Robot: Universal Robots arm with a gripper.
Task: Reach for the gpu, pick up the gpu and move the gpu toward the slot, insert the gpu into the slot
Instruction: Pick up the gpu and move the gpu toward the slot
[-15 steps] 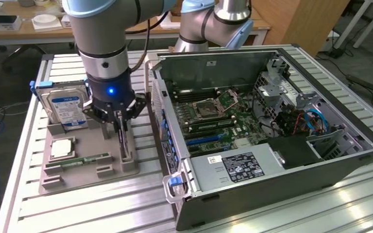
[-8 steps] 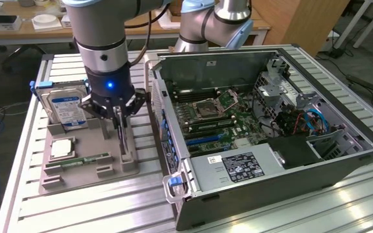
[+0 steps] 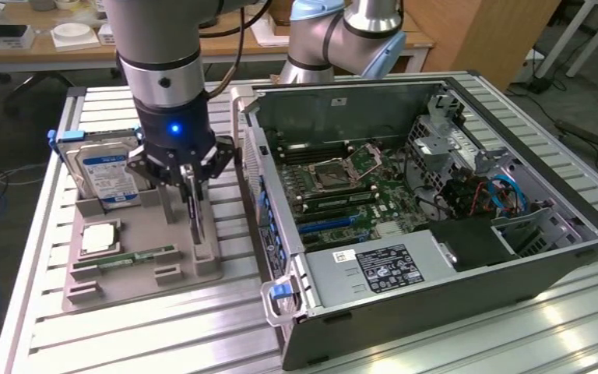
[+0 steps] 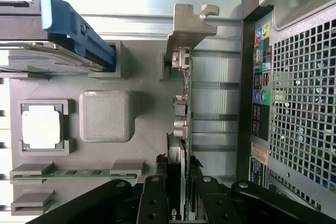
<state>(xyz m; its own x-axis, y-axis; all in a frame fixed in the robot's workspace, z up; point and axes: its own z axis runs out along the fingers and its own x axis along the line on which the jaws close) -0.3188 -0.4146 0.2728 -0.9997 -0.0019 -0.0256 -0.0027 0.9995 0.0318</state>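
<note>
The fingers (image 4: 155,203) are closed partway, pinching the gpu (image 4: 182,124) by its upper edge. It stands on edge in the tray (image 3: 143,265), at nine o'clock of the case (image 3: 434,257) in the exterior view.

Pincer (image 3: 187,185) is down over the grey holder tray (image 3: 159,230) on the table (image 3: 122,331), fingers clamped on the top edge of the gpu (image 3: 193,218). The card stands upright and edge-on in its stand. Just toward the exterior view's left sits the blue-labelled drive (image 3: 107,175). On the exterior view's right, the open computer case (image 3: 403,312) shows its green motherboard (image 3: 367,191).
</note>
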